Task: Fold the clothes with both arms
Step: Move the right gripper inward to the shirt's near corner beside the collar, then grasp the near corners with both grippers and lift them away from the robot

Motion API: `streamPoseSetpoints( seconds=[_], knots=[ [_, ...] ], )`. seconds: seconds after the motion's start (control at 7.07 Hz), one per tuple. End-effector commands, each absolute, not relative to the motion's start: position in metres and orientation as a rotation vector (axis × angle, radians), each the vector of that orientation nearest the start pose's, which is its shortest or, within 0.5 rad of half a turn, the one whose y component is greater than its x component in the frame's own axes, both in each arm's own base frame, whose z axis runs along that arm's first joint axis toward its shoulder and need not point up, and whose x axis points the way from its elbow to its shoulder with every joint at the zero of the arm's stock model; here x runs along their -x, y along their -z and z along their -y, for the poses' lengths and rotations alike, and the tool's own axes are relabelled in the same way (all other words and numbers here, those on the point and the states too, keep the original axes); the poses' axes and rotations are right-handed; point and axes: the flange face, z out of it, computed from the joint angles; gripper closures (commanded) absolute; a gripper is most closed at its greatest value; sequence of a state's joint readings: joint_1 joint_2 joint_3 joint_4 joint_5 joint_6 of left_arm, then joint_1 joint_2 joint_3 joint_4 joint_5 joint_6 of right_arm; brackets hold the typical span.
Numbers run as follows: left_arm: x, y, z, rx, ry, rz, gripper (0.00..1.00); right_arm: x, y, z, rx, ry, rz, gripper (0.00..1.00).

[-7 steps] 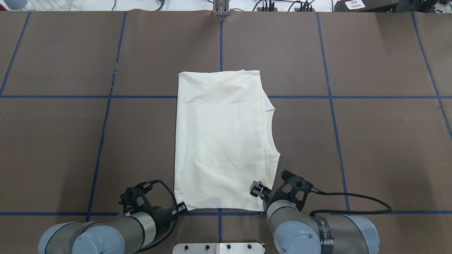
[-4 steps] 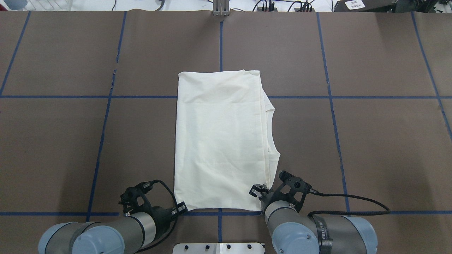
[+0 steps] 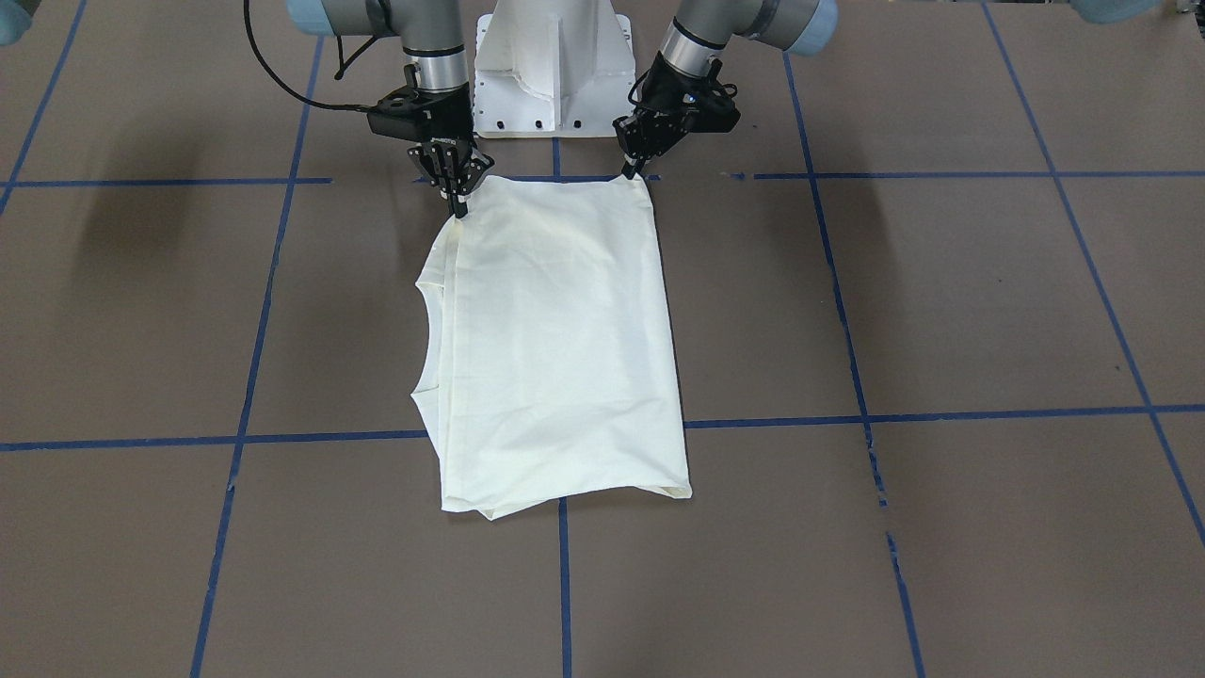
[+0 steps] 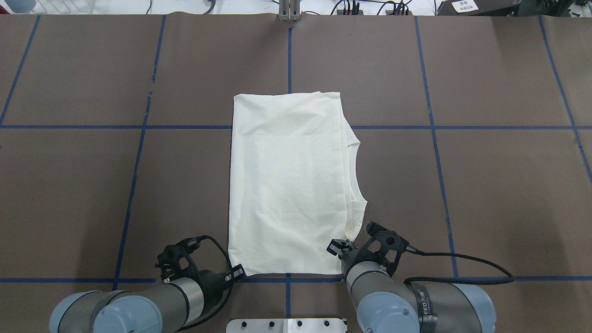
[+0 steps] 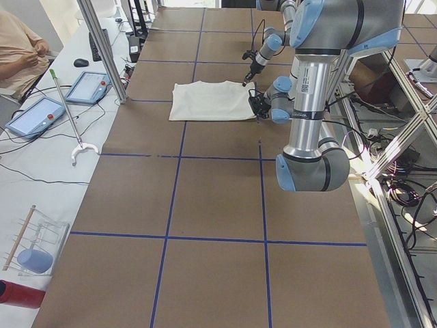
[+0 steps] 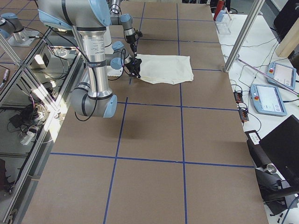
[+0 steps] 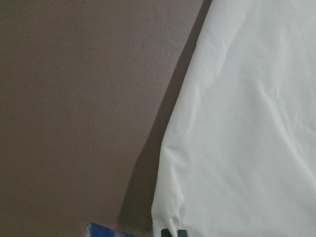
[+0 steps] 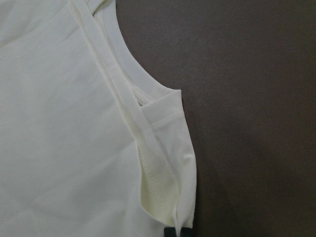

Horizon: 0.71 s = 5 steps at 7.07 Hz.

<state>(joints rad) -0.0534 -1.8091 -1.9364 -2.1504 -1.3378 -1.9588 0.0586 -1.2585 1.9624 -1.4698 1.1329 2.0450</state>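
The cream T-shirt (image 3: 555, 348) lay flat on the brown table (image 3: 941, 311), folded into a long rectangle with only plain cloth facing up. It sat just in front of the white pedestal base (image 3: 555, 66) and ran lengthwise straight away from it. The short edge nearest the base lay along a blue tape line (image 3: 941, 175) that crossed the table there.

At the corner of that edge on the base's right-arm side, the right gripper (image 3: 459, 200) pointed down with its jaws drawn narrow and pinched on the cloth. At the other corner of the same edge, the left gripper (image 3: 630, 168) was likewise closed tight on the fabric. Both arms reached out from beside the base, one on each side of it.

In the right wrist view, a dark fingertip (image 8: 170, 233) showed at the bottom edge, against the stacked hems of the held corner. The ribbed collar (image 8: 129, 64) curved away beyond it, on the long side of the shirt away from the left arm. In the left wrist view, the corner stood slightly off the table and threw a shadow, with the cloth pinched between two fingertips.

At the end farthest from the base, the folded layers were slightly out of line, so a lower layer peeked out.
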Motion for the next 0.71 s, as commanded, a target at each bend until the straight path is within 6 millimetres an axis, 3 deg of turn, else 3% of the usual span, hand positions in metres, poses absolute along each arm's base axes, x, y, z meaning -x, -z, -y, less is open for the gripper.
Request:
streamPoseSetpoints(
  seconds=[0.0, 0.28, 0.42, 0.57],
  knots=[
    [-0.502, -0.258, 0.19, -0.001, 0.523, -1.271, 1.0, 0.518, -0.27, 0.21, -0.23, -0.691, 0.958, 1.0],
    [-0.428, -0.186, 0.177, 0.054, 0.484, -1.25, 1.0, 0.481, -0.254, 0.192, -0.195, -0.67, 1.015, 1.0],
    [-0.39, -0.164, 0.173, 0.059, 0.482, -1.24, 1.0, 0.454, -0.237, 0.174, -0.169, -0.637, 1.035, 1.0],
    [-0.367, -0.153, 0.169, 0.07, 0.478, -1.231, 1.0, 0.432, -0.217, 0.162, -0.155, -0.611, 1.029, 1.0]
  ],
)
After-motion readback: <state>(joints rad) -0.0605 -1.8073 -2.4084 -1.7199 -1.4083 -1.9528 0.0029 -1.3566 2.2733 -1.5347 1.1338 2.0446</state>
